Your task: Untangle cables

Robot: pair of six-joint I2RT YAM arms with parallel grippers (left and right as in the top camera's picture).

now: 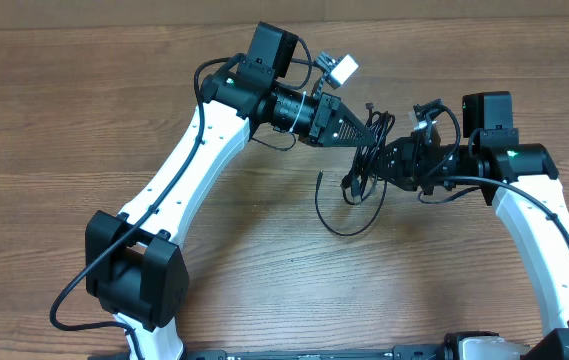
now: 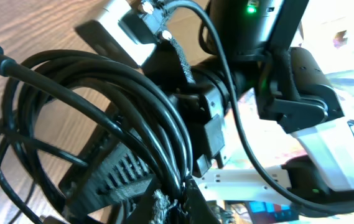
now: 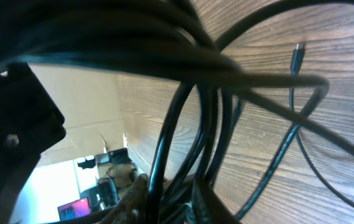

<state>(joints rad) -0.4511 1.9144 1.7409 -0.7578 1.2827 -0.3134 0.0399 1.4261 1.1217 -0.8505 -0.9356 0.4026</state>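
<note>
The cables [image 1: 366,165] are thin black cords in a tangled bundle held above the wooden table at centre right, with a loose loop [image 1: 336,212] hanging onto the table. My left gripper [image 1: 369,133] is shut on the bundle from the left; several strands [image 2: 145,118] run between its fingers [image 2: 180,193]. My right gripper [image 1: 389,160] is shut on the same bundle from the right; strands [image 3: 189,124] pass through its jaws [image 3: 180,199]. A small plug end [image 3: 297,56] hangs free over the table.
The wooden table [image 1: 64,120] lies under both arms. The left arm's white links [image 1: 179,175] cross the middle left, its base [image 1: 134,270] at the lower left. The right arm [image 1: 539,220] runs down the right side.
</note>
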